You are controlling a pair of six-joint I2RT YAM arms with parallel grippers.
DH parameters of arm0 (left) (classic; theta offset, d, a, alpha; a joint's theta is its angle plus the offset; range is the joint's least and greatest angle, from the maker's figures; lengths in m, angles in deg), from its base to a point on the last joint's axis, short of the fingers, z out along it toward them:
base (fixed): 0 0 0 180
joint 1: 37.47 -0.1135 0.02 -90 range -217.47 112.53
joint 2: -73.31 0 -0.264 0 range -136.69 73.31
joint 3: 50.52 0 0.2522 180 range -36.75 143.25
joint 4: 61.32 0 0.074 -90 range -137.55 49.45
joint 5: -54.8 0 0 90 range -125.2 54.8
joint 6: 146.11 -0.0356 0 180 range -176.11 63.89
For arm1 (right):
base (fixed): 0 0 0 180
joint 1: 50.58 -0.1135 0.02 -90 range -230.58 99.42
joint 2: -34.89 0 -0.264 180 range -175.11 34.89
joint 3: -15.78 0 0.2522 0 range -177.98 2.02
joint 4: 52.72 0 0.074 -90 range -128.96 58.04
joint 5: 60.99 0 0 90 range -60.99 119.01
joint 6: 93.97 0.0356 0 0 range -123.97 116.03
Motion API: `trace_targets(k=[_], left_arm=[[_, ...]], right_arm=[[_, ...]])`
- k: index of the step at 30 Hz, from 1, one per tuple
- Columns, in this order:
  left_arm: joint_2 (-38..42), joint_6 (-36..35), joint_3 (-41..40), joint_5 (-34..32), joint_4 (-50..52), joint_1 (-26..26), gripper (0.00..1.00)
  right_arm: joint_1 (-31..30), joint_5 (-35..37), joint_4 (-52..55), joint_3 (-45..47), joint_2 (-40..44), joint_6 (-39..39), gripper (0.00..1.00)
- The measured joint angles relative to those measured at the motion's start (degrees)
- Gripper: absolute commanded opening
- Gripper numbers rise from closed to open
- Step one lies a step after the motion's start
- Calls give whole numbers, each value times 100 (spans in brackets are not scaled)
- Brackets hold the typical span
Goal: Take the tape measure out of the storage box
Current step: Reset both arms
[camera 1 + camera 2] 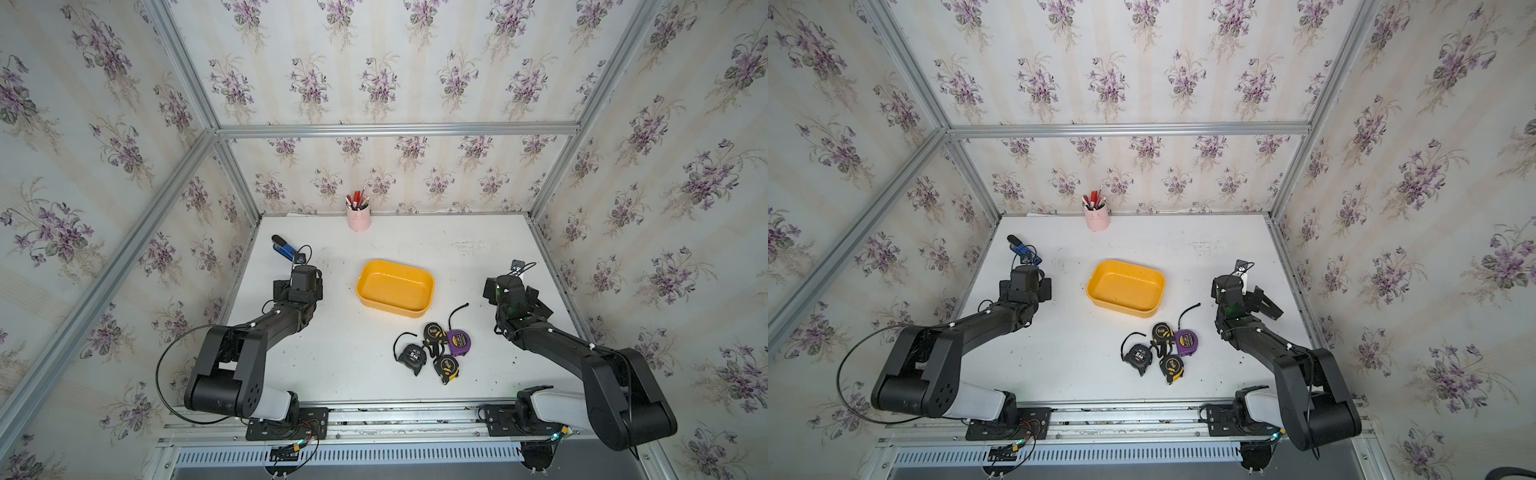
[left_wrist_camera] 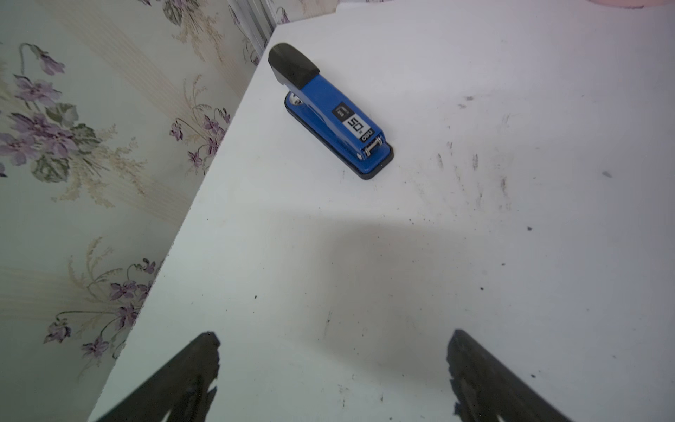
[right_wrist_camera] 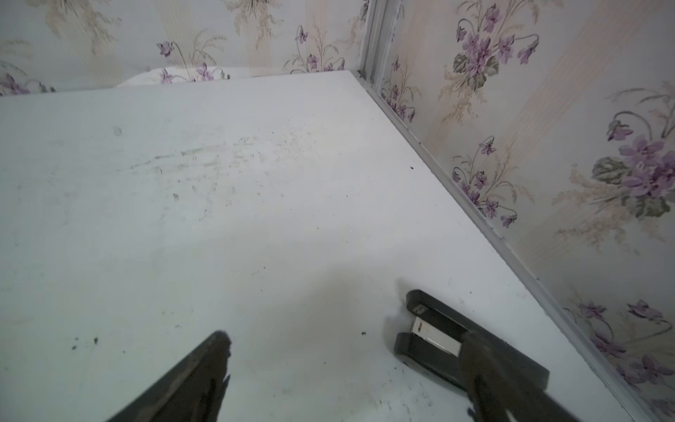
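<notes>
Markings legible: "5M" on the black tape measure (image 1: 412, 357), "50" and "deli" on the blue stapler (image 2: 332, 113). That measure lies face up with the purple tape measure (image 1: 459, 341) and two yellow-and-black tape measures (image 1: 446, 366) on the worktop (image 1: 332, 353), just outside the storage box (image 1: 390, 311) on the robot's side; the box's long axis runs left to right, and the purple unit's strap trails toward it. Left tool (image 2: 334, 369) and right tool (image 3: 347, 365) both stand wide, gripping nothing.
</notes>
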Motion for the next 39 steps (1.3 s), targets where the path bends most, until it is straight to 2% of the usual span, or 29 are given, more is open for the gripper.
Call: trace_targets(k=[5,7,9,13,18,25,39], left_arm=[[20,-131,-706,540,-1137,-280,100],[-199,-192,-1097,769,-2068,-278,100],[-262,-267,-1220,909,-2122,-295,100],[-229,-269,-931,1115,-2380,-350,100],[-243,-284,-831,1257,-2369,-365,100],[-254,-286,-780,1379,-2291,-393,100],[-254,-286,-780,1401,-2212,-398,100]], right_arm=[[291,-188,-1320,629,-103,-293,100],[577,-494,-1845,739,-136,-385,100],[811,-839,-2269,772,-223,-389,100],[901,-1572,-3040,881,-404,-461,100],[920,-1893,-4334,1185,-1204,-568,99],[914,-2118,-4809,1086,-1392,-675,100],[903,-2181,-4793,1067,-1360,-688,100]])
